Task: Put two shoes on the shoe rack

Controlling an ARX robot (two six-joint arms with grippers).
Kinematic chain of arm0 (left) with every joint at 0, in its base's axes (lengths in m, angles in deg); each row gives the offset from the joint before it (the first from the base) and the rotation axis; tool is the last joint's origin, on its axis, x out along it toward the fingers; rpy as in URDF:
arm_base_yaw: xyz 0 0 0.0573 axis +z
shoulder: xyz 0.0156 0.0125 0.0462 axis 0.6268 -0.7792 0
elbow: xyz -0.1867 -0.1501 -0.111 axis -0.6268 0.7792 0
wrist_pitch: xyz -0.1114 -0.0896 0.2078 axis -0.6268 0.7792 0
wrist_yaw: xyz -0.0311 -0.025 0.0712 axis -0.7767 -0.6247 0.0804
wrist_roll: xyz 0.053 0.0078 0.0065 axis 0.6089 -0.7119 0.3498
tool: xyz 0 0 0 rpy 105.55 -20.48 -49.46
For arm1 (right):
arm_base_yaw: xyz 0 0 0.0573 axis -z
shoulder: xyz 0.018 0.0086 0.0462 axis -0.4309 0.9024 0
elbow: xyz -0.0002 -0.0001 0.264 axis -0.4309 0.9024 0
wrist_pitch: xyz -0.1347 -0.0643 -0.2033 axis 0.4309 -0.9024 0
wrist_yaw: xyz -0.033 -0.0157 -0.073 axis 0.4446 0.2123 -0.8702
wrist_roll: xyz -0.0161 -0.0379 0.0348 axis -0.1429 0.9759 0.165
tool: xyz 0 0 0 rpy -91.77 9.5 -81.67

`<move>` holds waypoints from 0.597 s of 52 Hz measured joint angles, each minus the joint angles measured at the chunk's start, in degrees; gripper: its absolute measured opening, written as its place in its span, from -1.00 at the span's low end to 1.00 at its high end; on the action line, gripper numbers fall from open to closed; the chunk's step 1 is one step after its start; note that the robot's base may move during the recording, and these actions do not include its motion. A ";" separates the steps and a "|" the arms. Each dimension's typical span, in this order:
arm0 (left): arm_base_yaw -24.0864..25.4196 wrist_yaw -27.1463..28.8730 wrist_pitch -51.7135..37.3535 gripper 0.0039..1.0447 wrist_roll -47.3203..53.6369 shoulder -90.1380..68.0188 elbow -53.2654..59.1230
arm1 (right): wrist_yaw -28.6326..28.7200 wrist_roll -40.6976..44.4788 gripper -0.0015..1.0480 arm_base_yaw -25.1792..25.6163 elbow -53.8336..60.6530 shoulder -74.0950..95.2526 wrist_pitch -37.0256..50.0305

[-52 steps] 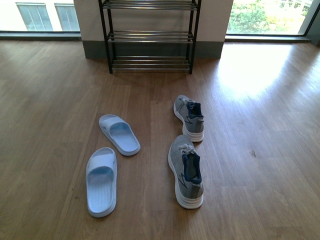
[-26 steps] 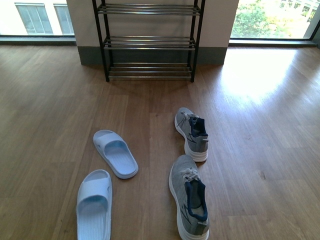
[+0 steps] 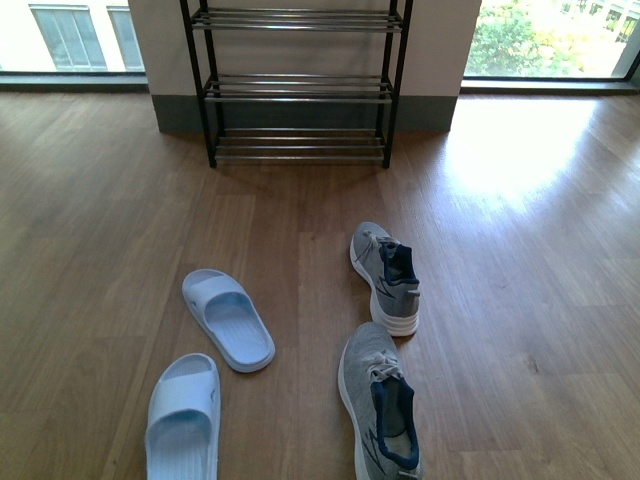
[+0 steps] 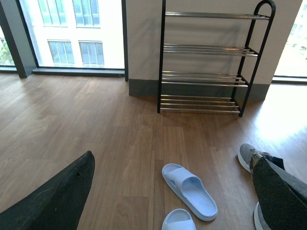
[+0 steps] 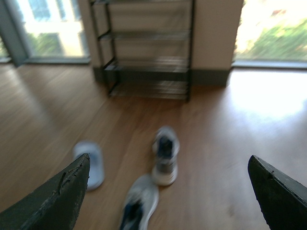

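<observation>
Two grey knit shoes with white soles lie on the wooden floor, toes toward the rack. The farther shoe [image 3: 385, 275] is right of centre, and the nearer shoe [image 3: 380, 415] is cut by the frame's lower edge. The shoe rack [image 3: 298, 85], black-framed with chrome bars, stands empty against the far wall. Neither arm shows in the front view. My left gripper [image 4: 172, 159] hangs open above the floor, with one shoe's toe [image 4: 247, 155] beside its finger. My right gripper [image 5: 169, 160] is open too, and its blurred view shows both shoes [image 5: 165, 155] [image 5: 139, 203] below it.
Two pale blue slippers [image 3: 228, 318] [image 3: 183, 418] lie to the left of the shoes. Large windows flank the wall behind the rack [image 4: 204, 57]. Sunlight glares on the floor at the right [image 3: 520, 150].
The front view has advanced toward the rack. The shoes and slippers have slid lower in frame, and the nearer shoe and slipper are now cut off at the lower edge.
</observation>
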 joint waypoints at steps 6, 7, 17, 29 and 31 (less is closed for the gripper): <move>0.00 0.00 0.00 0.83 0.00 0.00 0.00 | 7.23 -0.46 0.82 3.21 -3.39 14.32 1.60; 0.00 0.00 0.00 0.83 0.00 0.00 0.00 | 7.17 -0.35 0.82 3.23 -4.13 17.03 2.64; 0.00 -0.02 0.00 0.83 0.00 0.00 0.00 | 5.16 4.17 0.82 1.49 -12.11 51.34 18.84; 0.00 -0.02 0.00 0.83 0.00 0.00 0.00 | -0.70 6.34 0.82 -2.12 -23.10 84.37 26.99; 0.00 -0.02 0.00 0.83 0.00 0.00 0.00 | -2.12 6.36 0.82 -2.89 -25.00 89.61 28.09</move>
